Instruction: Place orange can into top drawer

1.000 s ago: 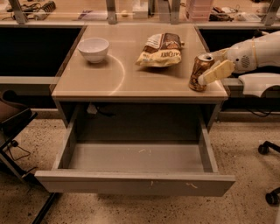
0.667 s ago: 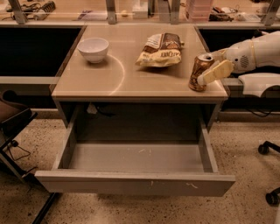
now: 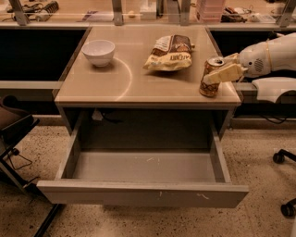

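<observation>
Office or lab workspace, going by the fittings. Speckled terrazzo floor (image 3: 259, 148). Beige-topped table (image 3: 138, 92) at centre, with its grey top drawer (image 3: 138, 193) standing open toward 6 o'clock.

- Castor wheels (image 3: 278, 157) of a rolling chair at 4 o'clock; dark seat of another chair (image 3: 14, 125) at 8 o'clock.
- Long counter (image 3: 69, 17) across 12 o'clock behind metal posts (image 3: 117, 11), strewn with cables and small gear.
- Break-room items on the tabletop: white bowl (image 3: 98, 52), snack bag (image 3: 170, 53), orange can (image 3: 210, 85).
- White robot arm (image 3: 273, 53) reaches in from 3 o'clock, its gripper (image 3: 217, 70) at the can.
</observation>
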Motion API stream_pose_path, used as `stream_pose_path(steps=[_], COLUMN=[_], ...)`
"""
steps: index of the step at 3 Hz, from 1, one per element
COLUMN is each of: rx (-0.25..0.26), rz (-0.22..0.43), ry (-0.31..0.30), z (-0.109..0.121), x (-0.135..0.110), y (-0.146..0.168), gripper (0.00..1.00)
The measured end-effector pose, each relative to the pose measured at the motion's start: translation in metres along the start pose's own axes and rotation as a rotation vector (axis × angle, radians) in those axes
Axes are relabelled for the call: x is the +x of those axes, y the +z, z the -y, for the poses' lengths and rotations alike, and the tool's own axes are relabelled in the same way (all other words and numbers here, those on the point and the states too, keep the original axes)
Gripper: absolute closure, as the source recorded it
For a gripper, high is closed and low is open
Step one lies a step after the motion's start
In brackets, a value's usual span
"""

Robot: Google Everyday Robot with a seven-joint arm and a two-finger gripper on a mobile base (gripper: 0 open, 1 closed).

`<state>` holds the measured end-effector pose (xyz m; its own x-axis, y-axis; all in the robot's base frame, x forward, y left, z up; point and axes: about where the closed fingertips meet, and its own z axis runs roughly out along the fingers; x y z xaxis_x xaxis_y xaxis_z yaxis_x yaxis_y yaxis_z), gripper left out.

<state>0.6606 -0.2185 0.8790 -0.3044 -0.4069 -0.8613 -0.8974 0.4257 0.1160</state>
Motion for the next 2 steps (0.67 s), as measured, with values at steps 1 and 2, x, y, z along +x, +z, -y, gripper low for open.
stream_pose_path(steps=[1, 2], rx=[0.0, -0.001], rz=[0.0, 0.0], ry=[0.0, 0.001], z=[0.0, -0.0003], x=[0.0, 0.0001], y=[0.0001, 0.0003], gripper=[0.66, 0.89])
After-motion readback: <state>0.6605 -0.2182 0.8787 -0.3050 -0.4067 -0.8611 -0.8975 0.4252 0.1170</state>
